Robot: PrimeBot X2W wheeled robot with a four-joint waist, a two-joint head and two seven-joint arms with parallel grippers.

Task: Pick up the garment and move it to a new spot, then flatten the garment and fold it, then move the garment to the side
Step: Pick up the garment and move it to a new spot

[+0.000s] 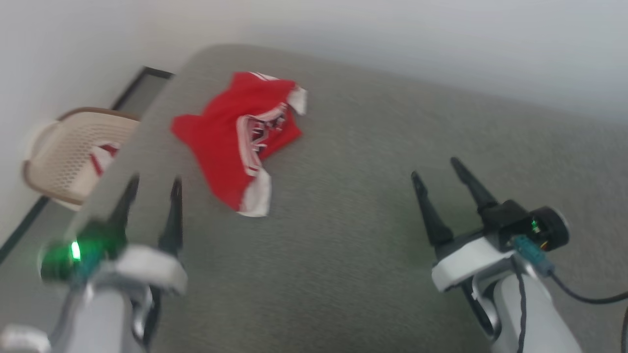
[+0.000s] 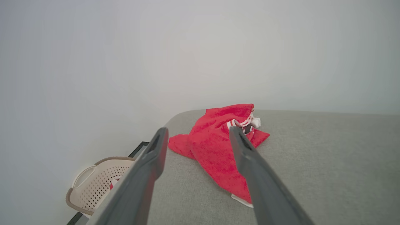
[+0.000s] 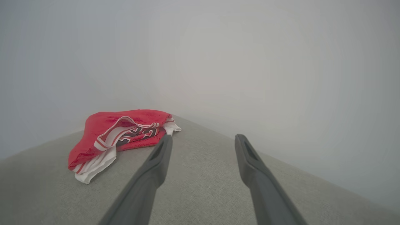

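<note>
Garment (image 1: 230,142) lies crumpled on grey fabric surface (image 1: 353,235), far-left part, close to its left edge. Left gripper (image 1: 154,182) has fingers wide and empty, just near-left of the garment, not touching it. Right gripper (image 1: 435,168) has fingers wide and empty, well apart to the garment's right. Beige basket (image 1: 59,157) sits beyond the surface's left edge with red-white cloth inside.
</note>
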